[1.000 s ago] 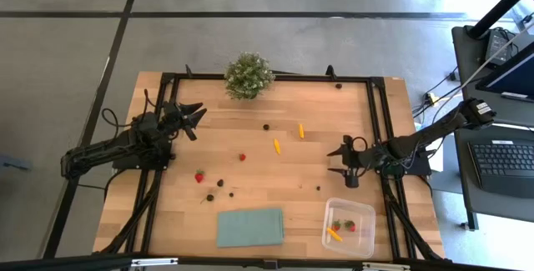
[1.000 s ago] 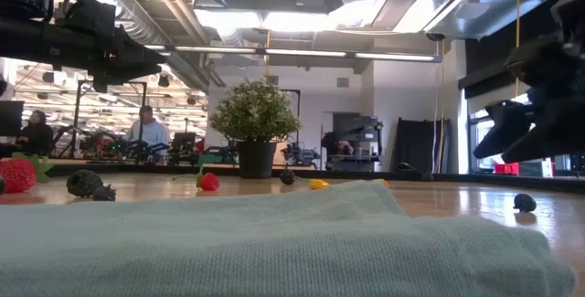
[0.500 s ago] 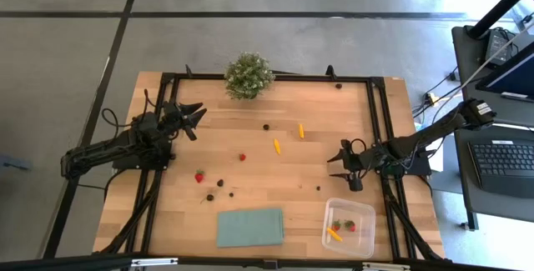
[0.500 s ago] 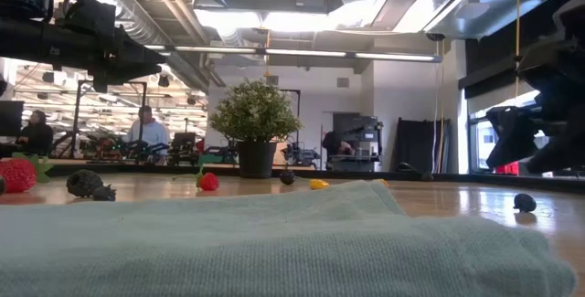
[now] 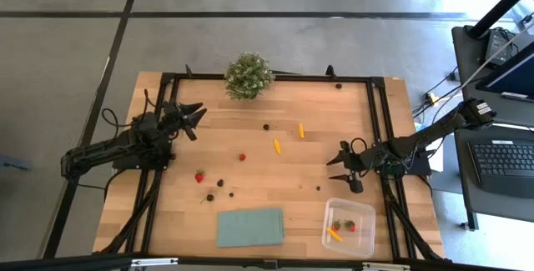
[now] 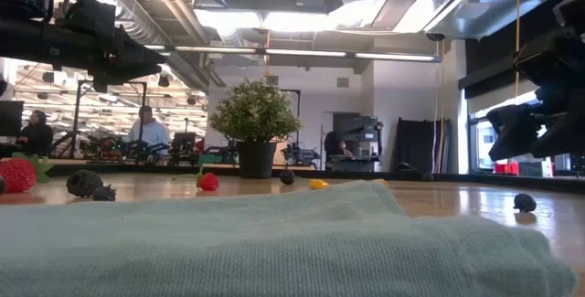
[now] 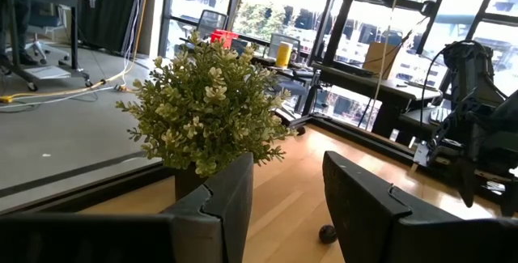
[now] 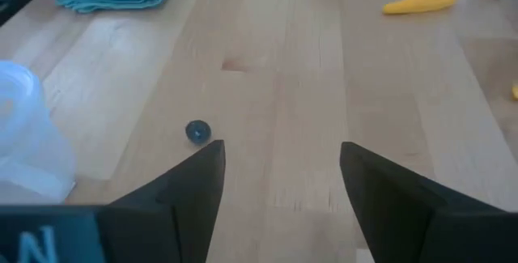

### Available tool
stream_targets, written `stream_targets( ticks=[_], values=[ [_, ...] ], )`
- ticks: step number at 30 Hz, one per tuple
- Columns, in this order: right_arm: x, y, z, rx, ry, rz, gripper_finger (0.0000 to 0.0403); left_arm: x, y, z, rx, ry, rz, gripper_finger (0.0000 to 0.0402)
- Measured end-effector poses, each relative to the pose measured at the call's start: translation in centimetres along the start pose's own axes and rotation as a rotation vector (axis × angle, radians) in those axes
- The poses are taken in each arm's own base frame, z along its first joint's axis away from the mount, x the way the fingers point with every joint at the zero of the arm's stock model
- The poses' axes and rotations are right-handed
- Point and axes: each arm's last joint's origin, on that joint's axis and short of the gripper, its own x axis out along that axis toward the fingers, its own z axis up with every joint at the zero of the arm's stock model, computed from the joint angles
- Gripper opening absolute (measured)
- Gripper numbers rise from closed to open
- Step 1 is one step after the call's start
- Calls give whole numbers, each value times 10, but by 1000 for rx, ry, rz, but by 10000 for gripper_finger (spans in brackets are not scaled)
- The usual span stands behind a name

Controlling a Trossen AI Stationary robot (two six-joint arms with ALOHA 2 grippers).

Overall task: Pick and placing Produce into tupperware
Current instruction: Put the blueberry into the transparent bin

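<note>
The produce lies scattered on the wooden table: strawberries (image 5: pixel 199 176) (image 5: pixel 242 157), dark berries (image 5: pixel 220 183) (image 5: pixel 266 126) and yellow pieces (image 5: pixel 276 146) (image 5: pixel 301 130). The clear tupperware (image 5: pixel 329 214) sits at the front right and holds a yellow piece (image 5: pixel 334 234) and two strawberries (image 5: pixel 350 226). My right gripper (image 5: pixel 336 169) hovers open just behind the tupperware. A lone dark berry (image 8: pixel 197 131) lies just ahead of its left finger (image 8: pixel 182 186), with the tupperware wall (image 8: pixel 20 146) beside it. My left gripper (image 5: pixel 193 119) waits open at the back left, facing the plant.
A bushy potted plant (image 5: pixel 248 75) stands at the back edge. A folded pale-green cloth (image 5: pixel 250 226) lies at the front middle. One dark berry (image 5: pixel 339 85) rests near the back right corner. A black frame borders the table; people work in the room beyond.
My right gripper has shifted slightly toward the front and left, closer to the lone dark berry. The left arm and the produce have not moved.
</note>
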Motion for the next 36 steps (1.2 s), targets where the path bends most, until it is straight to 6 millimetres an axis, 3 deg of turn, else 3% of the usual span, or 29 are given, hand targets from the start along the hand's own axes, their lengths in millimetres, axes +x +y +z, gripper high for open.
stream_targets(
  ticks=[10, 18, 36],
  values=[
    [0, 1, 4, 37, -39, 10, 245, 0, 0, 0, 0, -1, 0, 143],
    [7, 5, 19, -6, -3, 14, 245, 0, 0, 0, 2, -1, 2, 143],
    [35, 10, 12, -48, 1, 50, 245, 0, 0, 0, 2, -3, 7, 143]
  ],
)
